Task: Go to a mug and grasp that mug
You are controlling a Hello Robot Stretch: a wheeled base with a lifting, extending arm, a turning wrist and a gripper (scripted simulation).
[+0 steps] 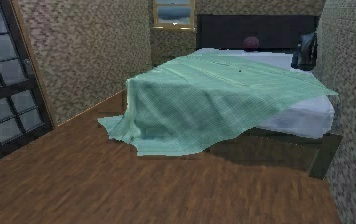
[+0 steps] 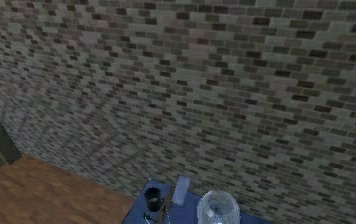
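Observation:
In the arm side view, a small dark cup-shaped thing (image 2: 153, 198), which may be the mug, stands on a blue tabletop (image 2: 186, 214) at the bottom edge. Beside it lie a pale flat thing (image 2: 180, 187) and a clear rounded glass vessel (image 2: 217, 210). A thin dark stick-like thing (image 2: 164, 209) sits right next to the dark cup.
A brick wall (image 2: 206, 90) rises behind the blue tabletop, with wooden floor (image 2: 46, 195) to its left. The forward view has a bed (image 1: 286, 110) with a green blanket (image 1: 201, 100) hanging to the floor, a dark headboard (image 1: 256, 30), a dark bag-like thing (image 1: 304, 50), and a window (image 1: 6, 80) at left.

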